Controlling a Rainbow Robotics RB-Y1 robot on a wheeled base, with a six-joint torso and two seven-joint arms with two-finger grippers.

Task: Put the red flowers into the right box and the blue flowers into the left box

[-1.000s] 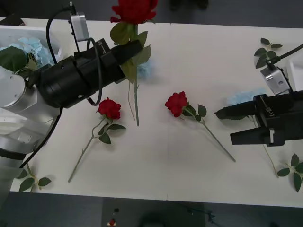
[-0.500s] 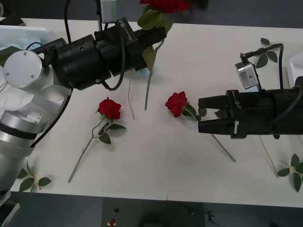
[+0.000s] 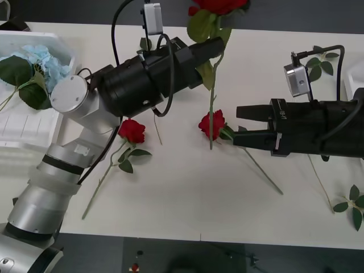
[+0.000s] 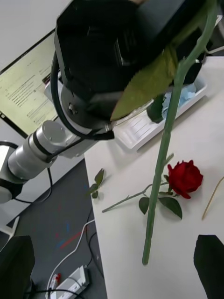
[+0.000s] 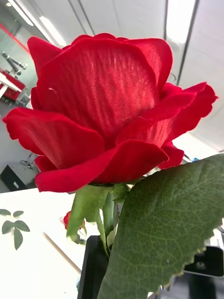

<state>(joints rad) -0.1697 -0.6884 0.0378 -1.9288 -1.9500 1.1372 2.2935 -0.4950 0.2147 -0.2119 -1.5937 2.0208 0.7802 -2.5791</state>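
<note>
A red rose (image 3: 219, 5) is being carried above the tabletop (image 3: 182, 187) by the left pincer (image 3: 211, 48), which is pinching its stem just below the bloom; the stem is hanging down from the pincer with its lower end free. In the left wrist view, the bloom (image 5: 105, 112) is sitting directly above the pincer, with a broad green leaf (image 5: 163, 233) beside it.

Below the hanging stem, a second red rose (image 3: 212, 123) is lying on the tabletop, just in front of the right pincer (image 3: 238, 122), whose fingers are spread apart and holding nothing. A third red rose (image 3: 132, 131) is lying under the left arm.

Well to the left of the left pincer, the blue flowers (image 3: 48, 60) are resting in the left box (image 3: 17, 128).
</note>
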